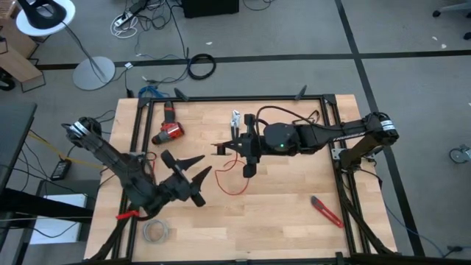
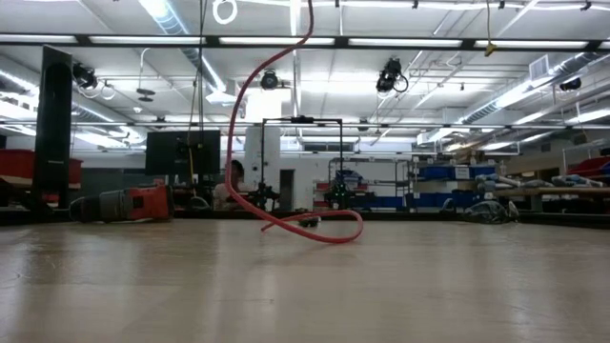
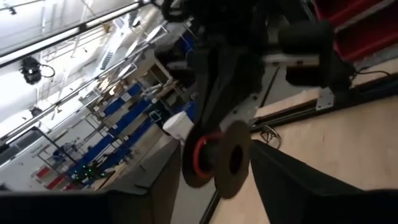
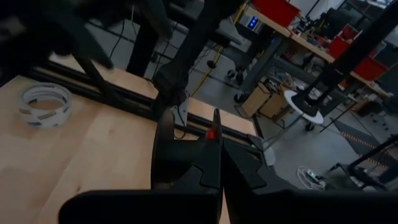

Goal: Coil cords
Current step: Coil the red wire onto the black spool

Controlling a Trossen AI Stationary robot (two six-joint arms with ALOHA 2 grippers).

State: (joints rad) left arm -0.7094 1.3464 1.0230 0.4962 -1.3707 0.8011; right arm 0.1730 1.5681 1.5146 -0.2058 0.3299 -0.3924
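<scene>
Grey carpet floor (image 1: 412,66) runs all round the wooden table (image 1: 280,213), crossed by dark seams, with loose cables (image 1: 140,18) trailing over it and a coil of black cable (image 1: 201,67) lying near the far edge. A small white-topped round table with a black stand on it stands on a round grey base off the far left corner. Looking level across the boards, the hall opens wide behind: long strip lights (image 2: 419,41) under an open ceiling with ducts and pipes, blue storage bins on racks (image 2: 448,181), a tall dark panel (image 2: 53,124) at left, and a person (image 2: 229,186) seated far back.
</scene>
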